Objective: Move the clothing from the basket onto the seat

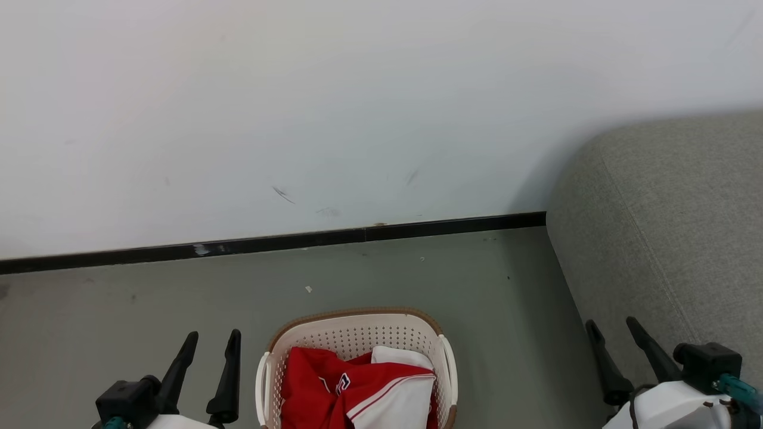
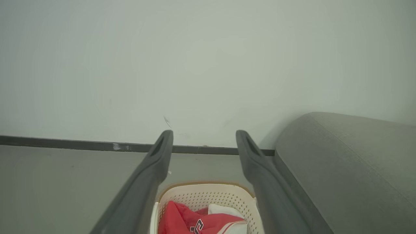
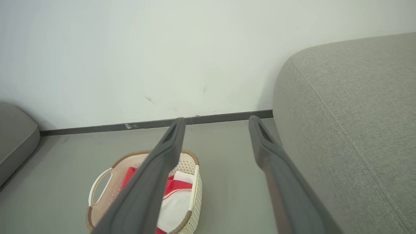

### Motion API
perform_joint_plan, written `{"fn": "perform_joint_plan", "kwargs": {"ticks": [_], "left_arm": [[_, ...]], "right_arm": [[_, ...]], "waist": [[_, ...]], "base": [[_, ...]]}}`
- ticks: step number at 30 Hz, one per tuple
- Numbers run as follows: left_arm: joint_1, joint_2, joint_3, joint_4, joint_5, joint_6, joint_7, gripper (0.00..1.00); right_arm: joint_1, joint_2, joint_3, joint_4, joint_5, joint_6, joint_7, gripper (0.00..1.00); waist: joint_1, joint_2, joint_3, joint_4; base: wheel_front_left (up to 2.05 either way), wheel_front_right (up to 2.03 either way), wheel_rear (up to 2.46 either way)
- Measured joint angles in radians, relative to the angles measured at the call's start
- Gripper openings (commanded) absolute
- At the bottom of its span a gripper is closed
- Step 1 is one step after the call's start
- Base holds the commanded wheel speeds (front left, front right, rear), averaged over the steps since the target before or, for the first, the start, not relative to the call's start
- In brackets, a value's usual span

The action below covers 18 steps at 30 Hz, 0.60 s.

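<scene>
So far nothing is showing as done — the clothing is lying bunched inside the basket, red body and white sleeve folded over each other, at the bottom centre of the head view. The basket is standing on the grey floor, near the seat but apart from it, with a strip of floor between them. The seat is taking up the right side of the frame, and no fabric is lying on the part of it that is showing. All the work is waiting, as I judge it: reaching in, pinching the jersey, lifting it clear of the rim, carrying it right, letting go on the cushion. Left gripper is sitting at lower left, just beside the basket's left side, fingers spread and pointing up the frame toward the wall — nothing between them. Right gripper is sitting at lower right, in front of the seat's edge, fingers likewise parted and empty, leaning up and left. Neither is touching cloth or plastic.
</scene>
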Motion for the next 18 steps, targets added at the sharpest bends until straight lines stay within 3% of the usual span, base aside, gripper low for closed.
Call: {"fn": "perform_joint_plan", "kwargs": {"ticks": [18], "left_arm": [[0.005,0.000,-0.003,-0.017,0.248,-0.001,-0.058,1.00]], "right_arm": [[0.018,0.008,-0.025,-0.001,-0.256,0.000,-0.061,1.00]], "waist": [[-0.0002,0.0000,-0.005,-0.012]], "base": [[0.00,0.00,0.00]]}}
